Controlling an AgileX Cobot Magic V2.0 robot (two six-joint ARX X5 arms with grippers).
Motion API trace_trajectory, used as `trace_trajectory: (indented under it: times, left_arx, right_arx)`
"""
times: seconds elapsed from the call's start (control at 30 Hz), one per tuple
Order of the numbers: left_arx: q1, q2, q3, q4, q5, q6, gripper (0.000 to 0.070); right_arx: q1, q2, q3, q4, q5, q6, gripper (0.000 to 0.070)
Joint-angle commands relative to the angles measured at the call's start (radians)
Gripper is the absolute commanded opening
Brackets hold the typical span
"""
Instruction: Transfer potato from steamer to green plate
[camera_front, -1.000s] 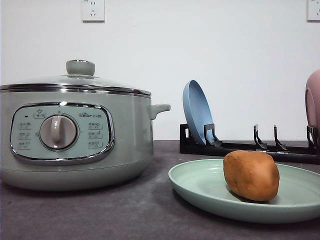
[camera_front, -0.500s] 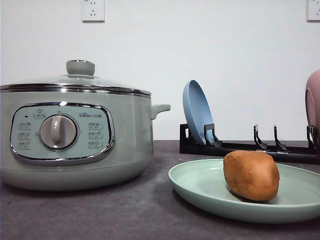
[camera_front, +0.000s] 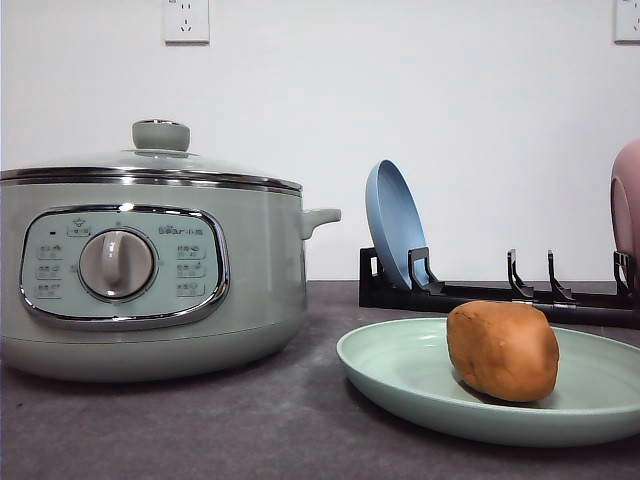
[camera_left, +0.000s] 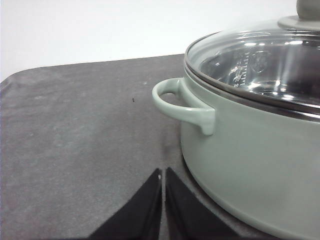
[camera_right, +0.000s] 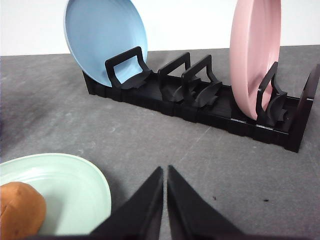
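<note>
Here the potato (camera_front: 502, 350) rested on the green plate (camera_front: 400, 370), beside the lidded steamer (camera_front: 150, 280); the transfer appeared complete, with nothing evidently left to do. The left gripper (camera_left: 163, 176), fingers pressed together and empty, sat near the steamer's handle; the right gripper (camera_right: 165, 172), likewise pressed together, sat beside the plate.

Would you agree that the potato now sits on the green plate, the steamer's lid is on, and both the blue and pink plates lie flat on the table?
Not quite. The potato does sit on the green plate, and the steamer has its lid on. But the blue plate and the pink plate stand on edge in the black rack, as the right wrist view shows.
</note>
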Motion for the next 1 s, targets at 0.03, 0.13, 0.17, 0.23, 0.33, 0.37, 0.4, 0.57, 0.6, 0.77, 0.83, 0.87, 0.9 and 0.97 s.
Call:
trace_trajectory:
  times: [0.03, 0.13, 0.17, 0.23, 0.33, 0.37, 0.4, 0.57, 0.6, 0.77, 0.83, 0.87, 0.9, 0.97]
  left_arx:
    - [0.003, -0.002, -0.021, -0.009, -0.002, -0.002, 0.0003]
    - [0.003, -0.002, -0.021, -0.009, -0.002, -0.002, 0.0003]
    - [0.003, -0.002, -0.021, -0.009, -0.002, -0.002, 0.0003]
    - [0.003, -0.002, -0.021, -0.009, -0.002, -0.002, 0.0003]
    - [0.003, -0.002, -0.021, -0.009, -0.002, -0.002, 0.0003]
    - [0.003, -0.002, -0.021, -0.009, -0.002, -0.002, 0.0003]
    - [0.003, -0.002, -0.021, -0.009, -0.002, -0.002, 0.0003]
    - [0.003, -0.002, -0.021, -0.009, -0.002, -0.002, 0.0003]
    - [0.003, -0.002, -0.021, -0.009, -0.002, -0.002, 0.0003]
    - [0.003, -0.002, -0.021, -0.009, -0.002, -0.002, 0.0003]
    - [0.003, -0.002, -0.021, -0.009, -0.002, -0.002, 0.0003]
    - [0.003, -0.002, -0.021, -0.009, -0.002, -0.002, 0.0003]
    - [0.003, -0.002, -0.021, -0.009, -0.002, -0.002, 0.0003]
    - [0.003, -0.002, -0.021, -0.009, -0.002, -0.002, 0.0003]
  right_arx:
    - [0.001, -0.002, -0.005, 0.003, 0.000, -0.005, 0.0000]
    - [0.001, -0.002, -0.005, 0.003, 0.000, -0.005, 0.0000]
    - [0.001, -0.002, -0.005, 0.003, 0.000, -0.005, 0.0000]
    - [0.001, -0.002, -0.005, 0.003, 0.000, -0.005, 0.0000]
    - [0.001, -0.002, -0.005, 0.003, 0.000, -0.005, 0.0000]
    - [0.001, -0.002, -0.005, 0.003, 0.000, -0.005, 0.0000]
    - [0.001, -0.002, -0.005, 0.003, 0.000, -0.005, 0.0000]
    - [0.001, -0.002, -0.005, 0.003, 0.000, -0.005, 0.0000]
    - [0.001, -0.002, -0.005, 0.003, 0.000, -0.005, 0.0000]
    - [0.001, -0.002, -0.005, 0.003, 0.000, -0.005, 0.0000]
    - [0.001, -0.002, -0.005, 0.003, 0.000, -0.005, 0.0000]
    - [0.001, -0.002, -0.005, 0.003, 0.000, -0.005, 0.0000]
    - [0.001, -0.002, -0.005, 0.003, 0.000, -0.005, 0.0000]
    - [0.001, -0.002, -0.005, 0.003, 0.000, -0.005, 0.0000]
